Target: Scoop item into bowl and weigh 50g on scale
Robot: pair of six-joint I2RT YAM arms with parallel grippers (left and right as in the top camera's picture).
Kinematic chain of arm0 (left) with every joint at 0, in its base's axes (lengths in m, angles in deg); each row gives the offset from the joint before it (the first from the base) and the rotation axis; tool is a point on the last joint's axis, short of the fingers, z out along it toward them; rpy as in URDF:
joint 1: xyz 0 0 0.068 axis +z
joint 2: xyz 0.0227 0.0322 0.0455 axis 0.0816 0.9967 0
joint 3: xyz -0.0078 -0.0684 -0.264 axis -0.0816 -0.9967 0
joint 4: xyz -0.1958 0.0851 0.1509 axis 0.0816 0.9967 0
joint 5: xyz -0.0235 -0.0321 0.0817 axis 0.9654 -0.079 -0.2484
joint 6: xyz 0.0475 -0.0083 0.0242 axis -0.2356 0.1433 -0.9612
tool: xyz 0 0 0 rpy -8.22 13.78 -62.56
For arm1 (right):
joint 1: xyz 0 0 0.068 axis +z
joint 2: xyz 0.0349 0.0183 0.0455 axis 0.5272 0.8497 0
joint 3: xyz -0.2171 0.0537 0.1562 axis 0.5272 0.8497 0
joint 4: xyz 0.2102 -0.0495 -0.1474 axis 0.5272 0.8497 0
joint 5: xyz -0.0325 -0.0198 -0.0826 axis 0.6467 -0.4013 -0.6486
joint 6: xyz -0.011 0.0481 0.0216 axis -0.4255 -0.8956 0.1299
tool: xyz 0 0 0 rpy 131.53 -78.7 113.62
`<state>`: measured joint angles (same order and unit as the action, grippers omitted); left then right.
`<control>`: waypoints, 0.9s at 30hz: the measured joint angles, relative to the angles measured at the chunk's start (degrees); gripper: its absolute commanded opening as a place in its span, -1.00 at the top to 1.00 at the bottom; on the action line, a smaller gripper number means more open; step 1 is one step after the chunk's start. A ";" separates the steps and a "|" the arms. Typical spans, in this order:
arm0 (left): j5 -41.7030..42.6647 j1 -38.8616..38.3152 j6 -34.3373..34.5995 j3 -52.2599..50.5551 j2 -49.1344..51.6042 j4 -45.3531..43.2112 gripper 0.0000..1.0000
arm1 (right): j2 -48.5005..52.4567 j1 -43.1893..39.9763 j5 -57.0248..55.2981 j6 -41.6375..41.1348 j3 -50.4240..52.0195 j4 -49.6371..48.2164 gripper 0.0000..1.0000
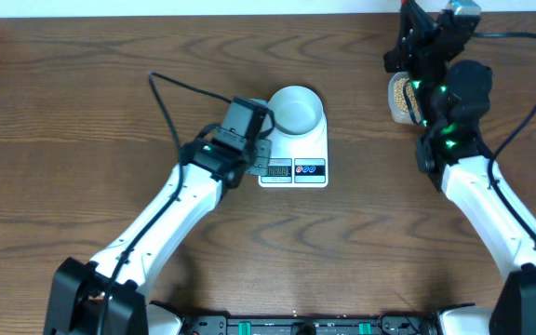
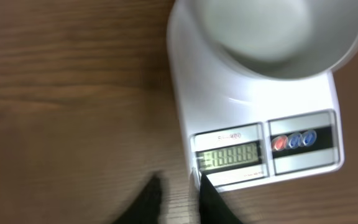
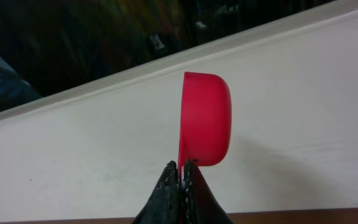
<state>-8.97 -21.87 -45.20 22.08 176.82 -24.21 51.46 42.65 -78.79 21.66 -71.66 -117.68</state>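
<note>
Beans (image 1: 397, 91) are sitting in the clear tub (image 1: 401, 118) over at the far right of the wooden surface (image 1: 82, 112), well apart from the scale. The right arm hangs over part of that tub, so overhead only gives me a slice of it. Bowl (image 1: 297, 110) is parked on the back half of the white scale (image 1: 310, 147), resting right on it, and its inside looks plain pale white in the left wrist view. The scale's display (image 2: 230, 156) is lit with a row of digits, a bit too blurry for me to read for sure. The buttons (image 2: 294, 140) sit just beside it along the same near edge.

Left fingers (image 2: 209, 198) are a little spread with nothing between them, over by the scale's left side. One tip looks right by the corner next to the display in the left wrist view, but I can't tell if it's actually touching. Right fingers (image 3: 168, 182) are pressed together, pinching the handle of the red scoop (image 3: 207, 118), near the tub at the far right. The scoop is turned on its side in the right wrist view, seen edge-on with its rounded bottom toward the right and a pale wall (image 3: 303, 87) behind it. I can't see into the cup from that angle.
</note>
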 measured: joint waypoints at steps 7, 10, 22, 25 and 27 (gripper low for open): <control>-0.22 2.12 0.31 0.00 -3.43 3.23 -0.96 | 0.92 0.00 0.79 0.00 -1.14 0.02 0.98; -0.22 2.12 0.35 0.00 -3.48 4.02 -0.96 | 0.92 0.00 1.03 0.00 -1.64 0.02 0.98; 11.89 7.32 -18.88 2.40 -4.92 15.52 -0.96 | 0.92 -0.02 2.99 0.00 -1.75 -0.26 0.98; 17.35 11.04 -27.91 6.82 -5.95 21.31 -0.96 | 0.92 -0.11 4.94 0.00 -1.75 -0.24 0.98; 21.18 12.83 -34.03 9.14 -6.99 22.64 -0.96 | 0.92 -0.35 6.62 0.00 -1.79 -0.11 0.98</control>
<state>12.21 -9.04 -79.23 31.22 169.83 -1.56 52.38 42.30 -72.16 21.66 -73.45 -117.79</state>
